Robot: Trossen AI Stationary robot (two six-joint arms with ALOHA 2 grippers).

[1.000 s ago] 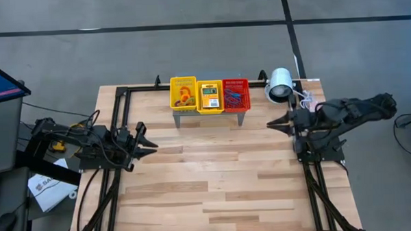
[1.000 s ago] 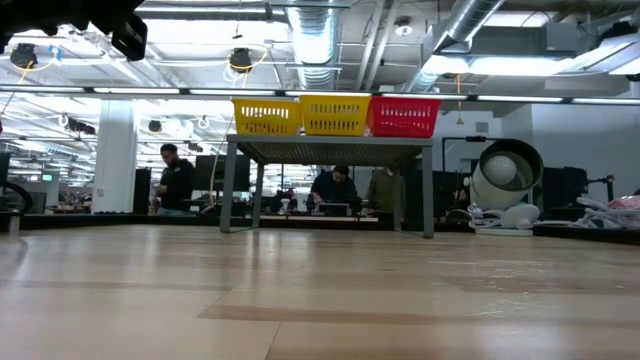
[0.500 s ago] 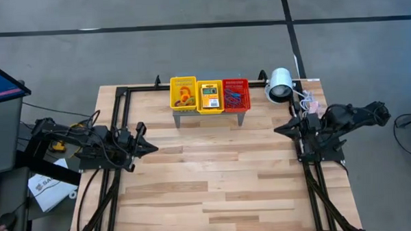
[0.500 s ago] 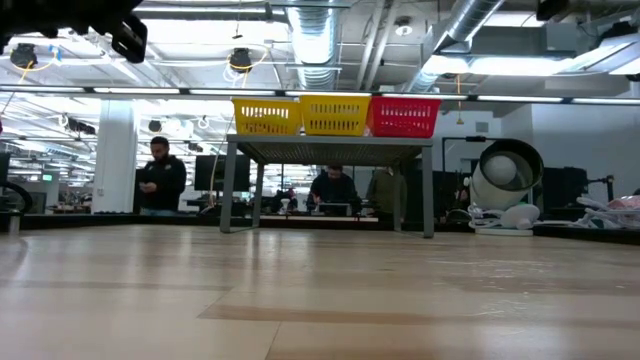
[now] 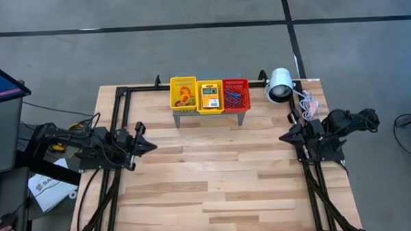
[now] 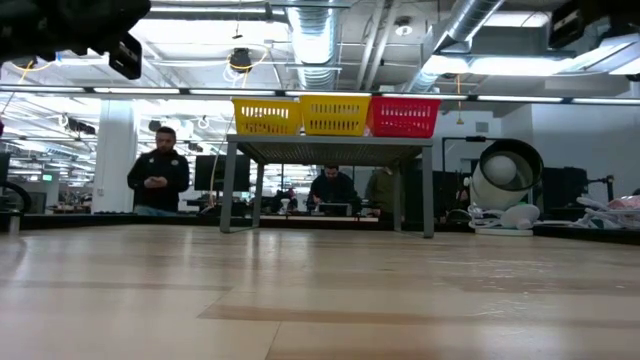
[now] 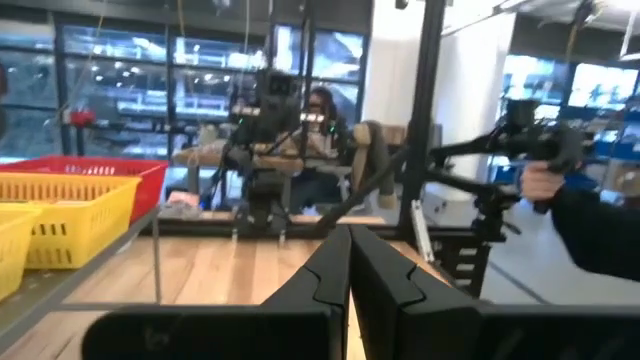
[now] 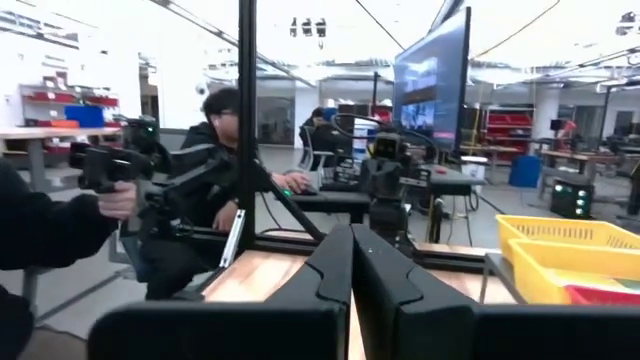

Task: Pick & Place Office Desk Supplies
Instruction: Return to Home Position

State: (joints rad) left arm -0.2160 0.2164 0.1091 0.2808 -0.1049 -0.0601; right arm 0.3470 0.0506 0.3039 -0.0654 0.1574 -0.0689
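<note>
The wooden desk carries a small grey shelf at its far edge. On the shelf two yellow baskets and a red basket stand side by side, with the office desk supplies inside them. The sorting looks finished to me, so this is the parking step. The left tool and right tool sit closed and empty at opposite sides; each arm only needs folding to rest, with no grasp.
</note>
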